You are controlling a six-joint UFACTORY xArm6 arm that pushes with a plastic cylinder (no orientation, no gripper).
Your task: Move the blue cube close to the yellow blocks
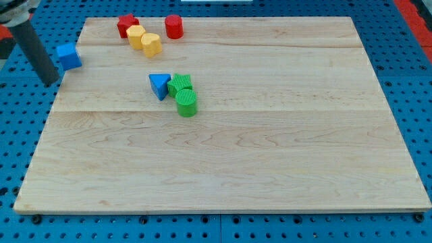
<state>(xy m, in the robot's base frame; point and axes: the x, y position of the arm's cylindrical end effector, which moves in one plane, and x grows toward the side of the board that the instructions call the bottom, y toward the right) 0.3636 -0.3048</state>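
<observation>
1. Wood grain runs side to side across the table (270, 169), a pale board lying on a blue pegboard base (418, 81); its near edge is at the view's bottom.
2. Nearest of the blocks is the green cylinder (187, 103), left of centre and about midway between the near and far edges.
3. Touching it just behind sits a second green block (179, 84), its shape hard to make out.
4. Against that block's left side stands the blue triangular block (159, 85).
5. Off the table's left edge, toward the far left corner, my tip (50, 82) rests over the pegboard base, at the lower end of the dark rod.
6. Just to the right of and behind my tip, the blue cube (69, 55) sits at the left edge near the far left corner; whether the two touch, I cannot tell.
7. No hand exists on this arm, so nothing is grasped or released.
8. Farther back, near the far edge, two yellow blocks (144, 40) lie side by side and touching, well apart from the blue cube and to its right.
9. Behind and left of them, touching the farther yellow one, is a red block (127, 25).
10. Closest to the far edge, a red cylinder (174, 26) stands just right of the yellow pair.
</observation>
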